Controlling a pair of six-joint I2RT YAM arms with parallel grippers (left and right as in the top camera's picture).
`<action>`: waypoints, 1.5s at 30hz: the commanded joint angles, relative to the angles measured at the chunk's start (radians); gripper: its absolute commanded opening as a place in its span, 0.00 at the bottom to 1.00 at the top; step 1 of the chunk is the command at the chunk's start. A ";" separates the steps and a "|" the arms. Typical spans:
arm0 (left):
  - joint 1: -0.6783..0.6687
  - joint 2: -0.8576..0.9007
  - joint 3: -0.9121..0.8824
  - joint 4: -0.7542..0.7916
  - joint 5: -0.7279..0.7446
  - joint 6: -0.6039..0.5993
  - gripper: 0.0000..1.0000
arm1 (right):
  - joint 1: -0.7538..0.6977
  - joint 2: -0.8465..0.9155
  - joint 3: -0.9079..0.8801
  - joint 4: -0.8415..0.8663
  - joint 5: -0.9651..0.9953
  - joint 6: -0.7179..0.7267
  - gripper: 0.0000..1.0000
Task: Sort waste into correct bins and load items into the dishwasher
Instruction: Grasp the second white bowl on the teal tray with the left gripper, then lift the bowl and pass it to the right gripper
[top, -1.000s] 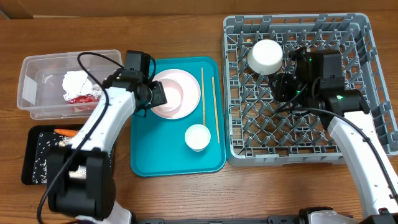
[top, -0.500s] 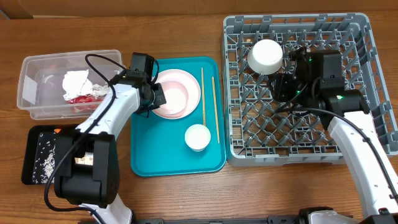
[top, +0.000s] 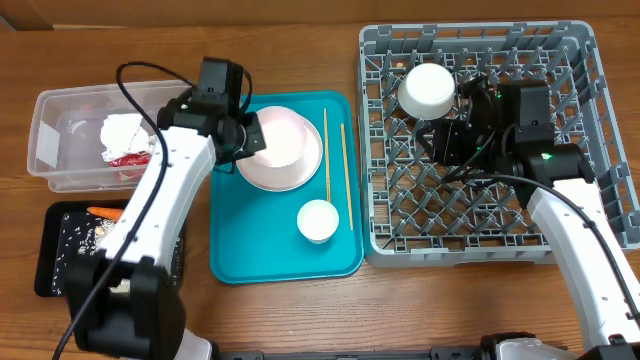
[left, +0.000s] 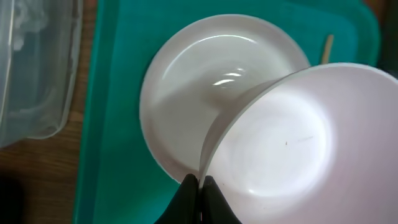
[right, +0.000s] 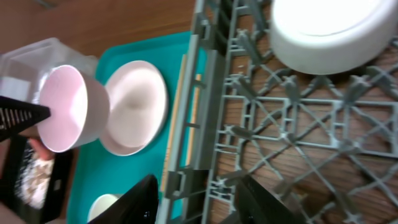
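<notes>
Pinching the rim of a whitish bowl (left: 292, 143) in the left jaws, tilted above the pink plate (top: 283, 174) on the teal tray (top: 240, 245). Holding the right jaws spread over the grey dish rack (top: 480, 222).

Dish rack (top: 450, 220) front peg rows stand free, while upturned bowl (top: 428, 90) and spread right gripper (top: 432, 140) crowd its far corner nearest teal tray (top: 240, 250).

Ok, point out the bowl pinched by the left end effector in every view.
Overhead: bowl over the plate, upper part of the teal tray.
Left wrist: bowl fills the right side, rim pinched by the left end effector at bottom centre.
Right wrist: bowl tilted at far left, beside the plate.
Shared landmark: the teal tray.
</notes>
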 joint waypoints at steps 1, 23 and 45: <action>-0.059 -0.023 0.021 -0.020 0.041 0.012 0.04 | 0.021 -0.009 0.002 0.013 -0.103 -0.006 0.44; -0.202 -0.023 0.021 -0.009 0.152 0.023 0.04 | 0.239 0.063 0.000 0.065 0.068 -0.006 0.44; -0.203 -0.023 0.021 -0.008 0.198 0.042 0.04 | 0.266 0.129 0.000 0.106 0.068 -0.005 0.29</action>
